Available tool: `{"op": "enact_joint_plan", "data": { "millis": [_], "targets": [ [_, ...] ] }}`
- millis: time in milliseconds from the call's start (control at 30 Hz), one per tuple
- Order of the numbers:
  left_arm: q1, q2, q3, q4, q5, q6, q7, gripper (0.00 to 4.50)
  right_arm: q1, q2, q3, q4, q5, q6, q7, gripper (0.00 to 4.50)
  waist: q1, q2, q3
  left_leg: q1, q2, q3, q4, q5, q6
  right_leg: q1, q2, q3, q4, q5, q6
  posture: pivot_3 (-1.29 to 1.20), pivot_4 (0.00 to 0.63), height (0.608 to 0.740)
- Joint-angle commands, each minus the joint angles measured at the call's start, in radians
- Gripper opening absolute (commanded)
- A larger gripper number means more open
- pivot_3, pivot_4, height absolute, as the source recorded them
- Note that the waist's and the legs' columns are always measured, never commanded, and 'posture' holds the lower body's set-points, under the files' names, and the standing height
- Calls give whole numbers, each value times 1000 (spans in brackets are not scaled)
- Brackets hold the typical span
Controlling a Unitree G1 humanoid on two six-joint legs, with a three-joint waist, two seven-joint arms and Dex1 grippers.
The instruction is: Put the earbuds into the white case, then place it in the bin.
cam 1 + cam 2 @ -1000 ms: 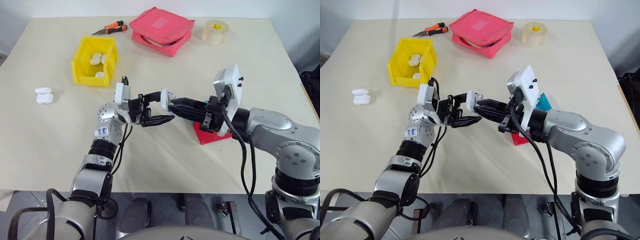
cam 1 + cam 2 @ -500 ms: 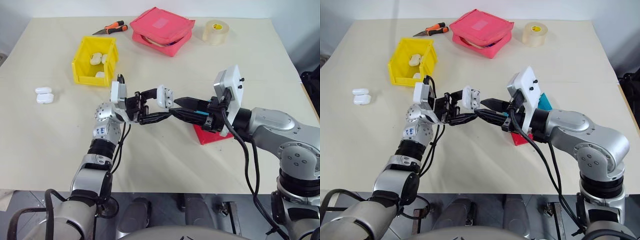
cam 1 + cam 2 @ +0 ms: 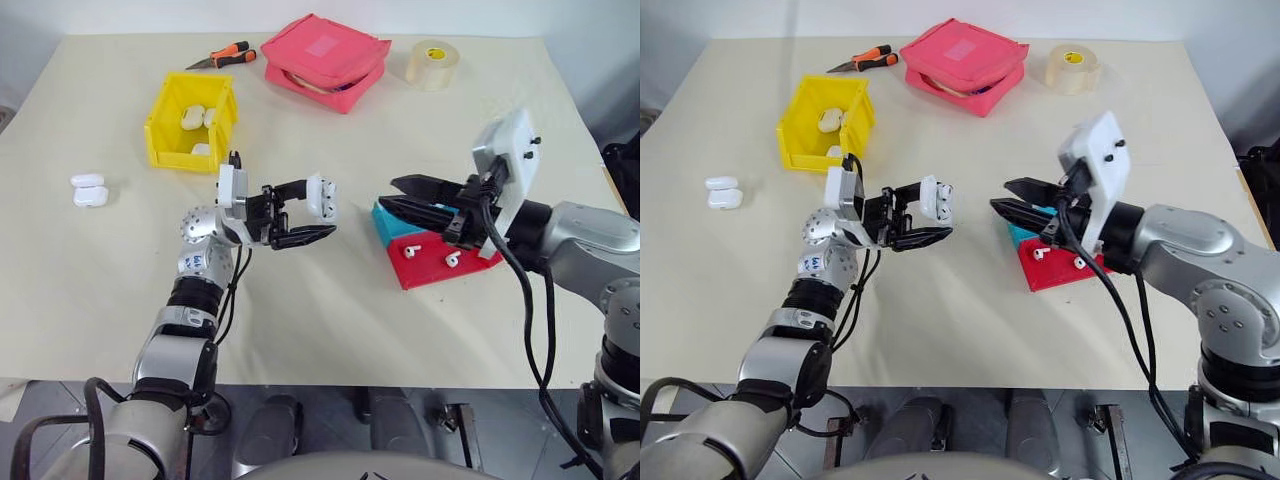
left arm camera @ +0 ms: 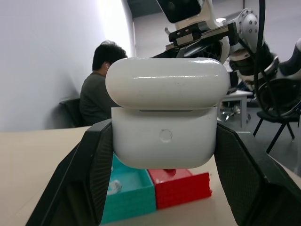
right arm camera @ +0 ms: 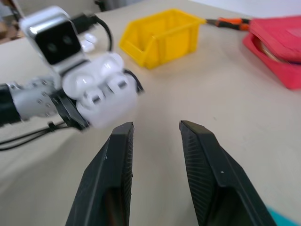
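Spare cases: I see two white look-alike cases lying side by side on the tabletop at the far left, well apart from everything else.
Bin: the yellow bin stands on the tabletop's far left part, with a few white cases inside it.
Left end effector: my left end effector is clamped on the white case, holding it in the air above the tabletop, between the bin and the trays. From the left wrist view the case sits squeezed between both fingers, lid open.
Trays: a teal tray and a red tray sit touching each other right of the held case.
Earbuds: two earbuds lie in the red tray.
Right end effector: my right end effector hangs over the trays, fingers parted, gripping nothing, pointing toward the case.
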Motion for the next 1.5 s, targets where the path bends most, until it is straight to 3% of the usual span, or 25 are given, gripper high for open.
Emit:
{"op": "enact_joint_plan", "data": {
  "millis": [33,67,233,400,567,933,1200,1367,1500],
  "targets": [
    [-2,1,14,-46,14,-11,-51,2791,-21,-30,-61,-51,38,0,-37,373,0,0,0,0,0,0,0,0,0,0,0,0,0,0,0,0,150,740],
    [-1,2,13,-50,19,-11,-45,2791,-35,-36,-61,-51,40,2,-45,26,0,0,0,0,0,0,0,0,0,0,0,0,0,0,0,0,150,740],
    [-8,9,2,-45,68,-22,-10,2791,-124,-79,6,-52,38,43,-59,26,0,0,0,0,0,0,0,0,0,0,0,0,0,0,0,0,150,740],
    [-38,12,-33,-26,180,-35,71,2791,-346,-2,215,-45,22,105,-67,26,-3,0,0,0,1,0,0,0,0,-1,1,0,0,0,0,0,150,740],
    [-54,23,-81,-43,270,-23,108,2791,-463,56,373,-17,-76,92,-20,26,1,0,0,-1,0,0,0,0,0,-1,0,-1,0,0,0,0,150,740],
    [-73,52,-130,-111,348,-3,136,2791,-445,43,606,103,-393,-21,103,26,-5,0,0,-2,-2,0,1,0,1,-2,-3,-8,0,0,0,0,150,740],
    [-38,92,-96,-201,311,55,142,2791,-369,-52,568,96,-495,-16,169,26,-4,0,0,-2,-2,0,1,0,1,-2,-4,-9,0,0,0,0,150,740],
    [-15,124,-55,-249,286,107,190,2791,-292,-141,426,59,-463,16,201,26,0,0,0,-6,-1,-3,3,0,1,-2,-7,-13,0,0,0,0,150,740],
    [-10,128,-2,-264,266,133,269,2791,-200,-120,242,66,-419,-18,204,26,2,0,0,-6,-1,-3,3,0,1,-2,-8,-14,1,0,0,0,150,740]
  ]
}}
